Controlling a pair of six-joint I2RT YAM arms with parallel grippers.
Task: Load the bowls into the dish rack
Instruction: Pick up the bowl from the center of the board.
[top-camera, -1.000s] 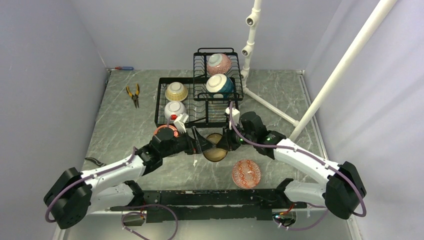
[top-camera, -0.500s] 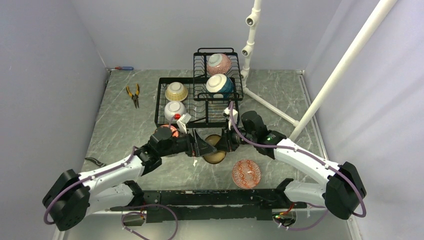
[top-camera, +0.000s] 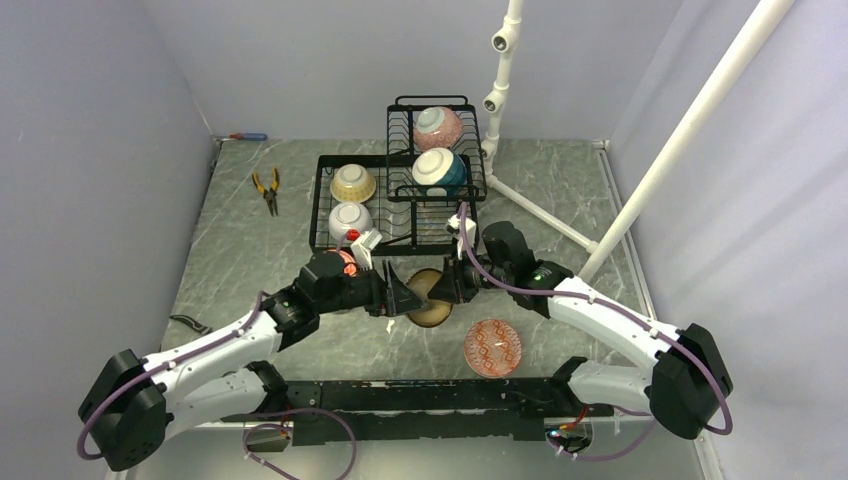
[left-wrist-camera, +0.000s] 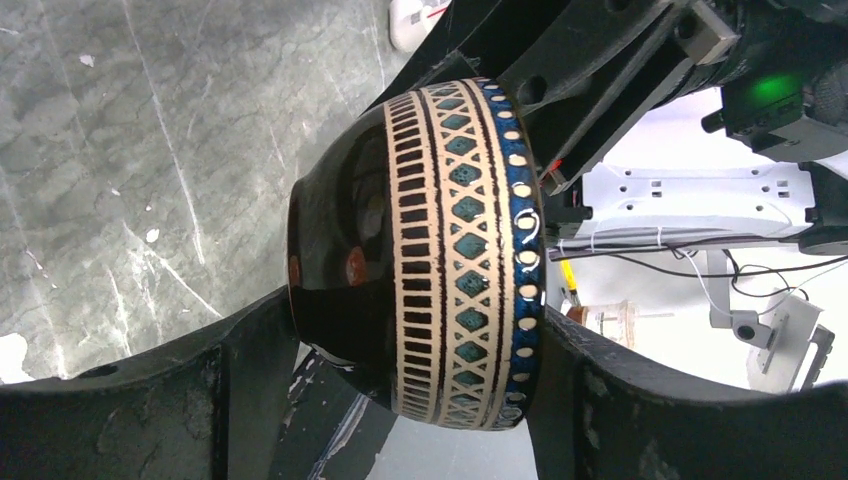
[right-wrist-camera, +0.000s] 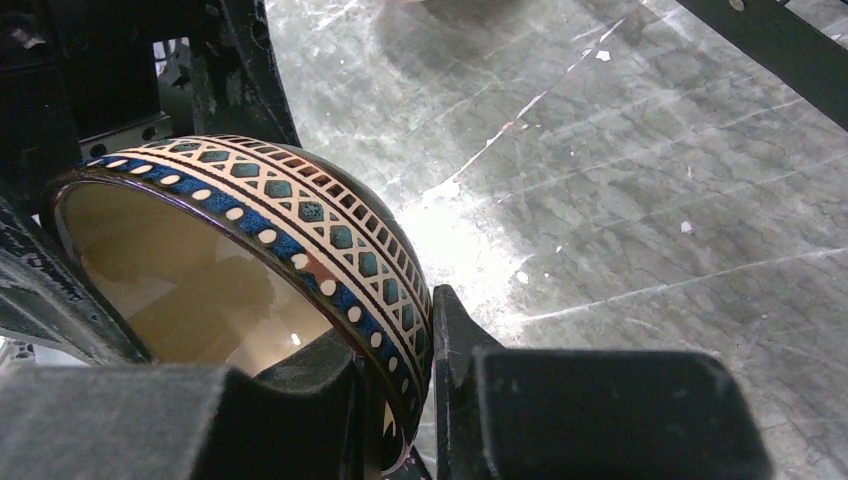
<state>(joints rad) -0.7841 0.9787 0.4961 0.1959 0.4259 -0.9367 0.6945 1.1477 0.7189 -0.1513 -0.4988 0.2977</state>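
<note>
the left arm has shifted down in the overhead frame over the last second. its shoulder end has sunk toward the lower left, and the left gripper (top-camera: 410, 295) has edged down. its fingers are spread wide to either side of the brown bowl (top-camera: 432, 300), one by the foot and one by the rim. whether they press on it yet i cannot tell.

the bowl hangs upright just below centre, clear of the table, and it has barely moved. the right gripper (top-camera: 446, 288) has kept its place too. it is pinched on the bowl's rim, one finger inside and one outside.

this looks like a hand-over half done, so this bowl is not yet in the dish rack (top-camera: 400, 228).

the table (top-camera: 240, 260) is grey marbled stone. the pliers (top-camera: 267, 188) lie at upper left. the rack sits at upper centre and already holds a cream bowl (top-camera: 353, 183), a white bowl (top-camera: 349, 218), a pink bowl (top-camera: 438, 127) and a teal-and-white bowl (top-camera: 439, 171). a red-patterned bowl (top-camera: 492, 347) waits at lower right of centre.

a white pipe stand (top-camera: 505, 70) rises at upper right, and pale grey walls close in on three sides.
</note>
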